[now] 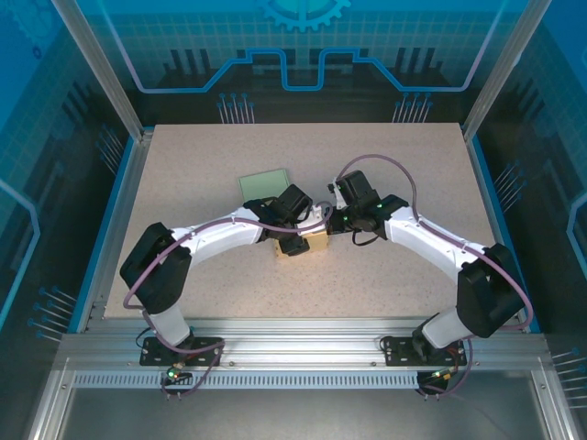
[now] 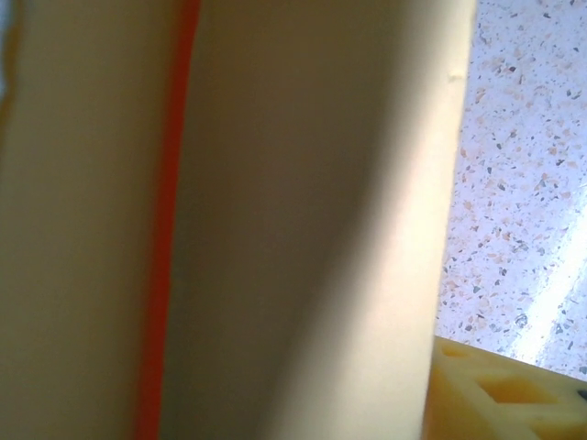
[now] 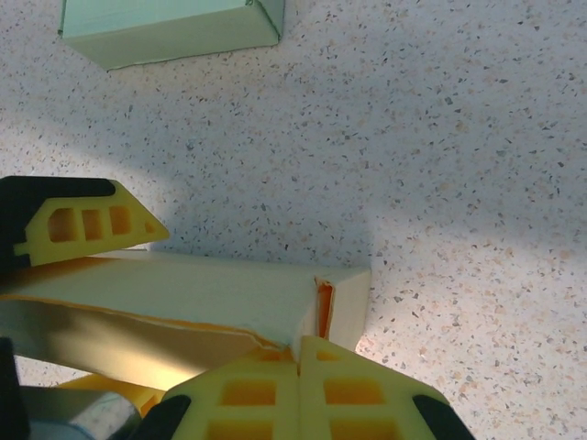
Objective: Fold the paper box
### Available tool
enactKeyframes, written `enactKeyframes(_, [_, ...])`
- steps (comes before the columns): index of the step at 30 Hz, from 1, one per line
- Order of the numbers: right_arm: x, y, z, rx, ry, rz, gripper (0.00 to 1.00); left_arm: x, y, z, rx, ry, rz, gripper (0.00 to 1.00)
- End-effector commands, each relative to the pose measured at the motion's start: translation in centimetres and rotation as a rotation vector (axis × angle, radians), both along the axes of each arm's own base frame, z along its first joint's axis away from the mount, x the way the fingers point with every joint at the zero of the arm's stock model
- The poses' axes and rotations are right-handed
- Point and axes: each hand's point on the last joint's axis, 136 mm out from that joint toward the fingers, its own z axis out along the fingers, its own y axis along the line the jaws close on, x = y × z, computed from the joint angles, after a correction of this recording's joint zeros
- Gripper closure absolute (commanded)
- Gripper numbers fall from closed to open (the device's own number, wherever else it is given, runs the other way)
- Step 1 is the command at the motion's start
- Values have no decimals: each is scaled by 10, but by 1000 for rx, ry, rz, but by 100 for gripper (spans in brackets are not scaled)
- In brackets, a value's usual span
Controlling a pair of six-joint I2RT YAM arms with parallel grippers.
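sitting near the middle of the table (image 1: 413, 165), the paper box (image 3: 183, 298) lies between the two grippers, with a pale green box (image 3: 165, 27) well apart behind it. the left gripper (image 1: 295, 240) straddles it: one yellow finger (image 3: 87, 225) rests against the far wall and the cream panels fill its wrist camera, so it appears to be clasping the box across its width. the right gripper (image 3: 299, 353) has its fingers nearly closed, their tips seeming to pinch the thin card at the near top edge by the open end, where an orange inner face shows. the box looks like thin card: light, easily slid on the speckled top, stiff along its creases but quick to buckle or dent if squeezed mid-panel. the loose flap edge along the near side looks springy and likely to lift again. the better hold seems to be at the folded corners and edges, with one gripper steadying the body while the other pushes a flap along its crease.
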Motion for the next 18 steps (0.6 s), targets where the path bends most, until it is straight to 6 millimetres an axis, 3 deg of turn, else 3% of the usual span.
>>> enactKeyframes(1, [-18,0,-22,-41,80,6,100,7,-4,12,-32,-37,16,34])
enactKeyframes(9, [-15,-8,-14,-66,40,-12,100,3,2,41,-97,-99,34,26])
enactKeyframes(18, [-16,-6,-14,-87,37,2,100,-6,26,69,-138,-158,142,24])
